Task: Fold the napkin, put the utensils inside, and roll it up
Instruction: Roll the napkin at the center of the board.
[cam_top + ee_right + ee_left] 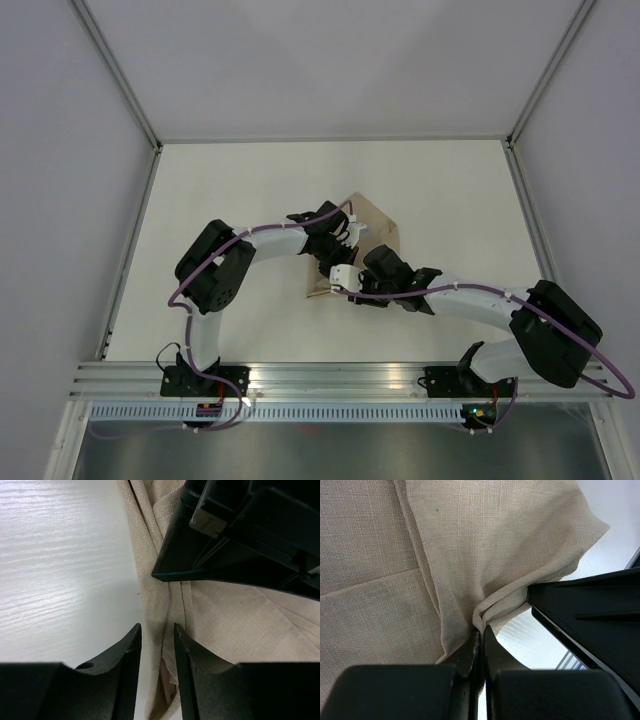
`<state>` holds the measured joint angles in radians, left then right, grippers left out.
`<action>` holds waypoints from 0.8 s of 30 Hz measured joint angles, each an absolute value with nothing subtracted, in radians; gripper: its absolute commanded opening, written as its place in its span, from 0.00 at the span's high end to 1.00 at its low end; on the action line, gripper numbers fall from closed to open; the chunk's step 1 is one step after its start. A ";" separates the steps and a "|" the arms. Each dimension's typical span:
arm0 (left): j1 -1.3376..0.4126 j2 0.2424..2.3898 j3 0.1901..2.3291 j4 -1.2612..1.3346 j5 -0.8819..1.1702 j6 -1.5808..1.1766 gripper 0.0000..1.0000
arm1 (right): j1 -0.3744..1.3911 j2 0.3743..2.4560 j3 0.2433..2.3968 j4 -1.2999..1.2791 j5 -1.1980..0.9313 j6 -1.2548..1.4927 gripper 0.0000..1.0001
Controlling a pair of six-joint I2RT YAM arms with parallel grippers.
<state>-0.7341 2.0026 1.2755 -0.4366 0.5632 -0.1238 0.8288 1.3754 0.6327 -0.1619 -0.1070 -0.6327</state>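
Because a fold needs a raised edge, the left gripper [481, 630] is clamped tight on a gathered pleat of the napkin [495, 540], at the 6 o'clock side of the cloth, which lies in the middle of the table [230, 200]. The right gripper [157, 630] stands narrow astride the cloth's 7 o'clock edge, likely to steady it — whether it bites I cannot tell. No cutlery shows — the napkin seems to wrap nothing.

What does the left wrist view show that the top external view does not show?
Only the left wrist view: the left tool is shut on a bunched fold of the napkin, and the cloth's weave is clear. Only the top external view: the whole left arm and right arm, meeting over the white table. Both: the tan napkin, partly covered by black robot parts.
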 measured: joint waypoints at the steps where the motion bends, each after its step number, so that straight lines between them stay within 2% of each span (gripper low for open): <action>1: -0.734 2.003 1.277 -0.439 0.563 -0.124 0.98 | 0.829 1.376 0.630 -0.158 -0.107 -0.634 0.62; 7: -0.734 2.008 1.282 -0.445 0.564 -0.124 0.98 | 0.829 1.412 0.628 -0.128 -0.107 -0.641 0.72; 14: -0.730 2.018 1.294 -0.457 0.575 -0.125 0.98 | 0.826 1.420 0.624 -0.114 -0.109 -0.643 0.95; 18: -0.727 2.021 1.296 -0.458 0.579 -0.129 0.98 | 0.786 1.424 0.633 -0.122 -0.167 -0.633 0.99; 24: -0.723 2.022 1.298 -0.453 0.578 -0.138 0.94 | 0.661 1.490 0.709 -0.187 -0.344 -0.610 0.99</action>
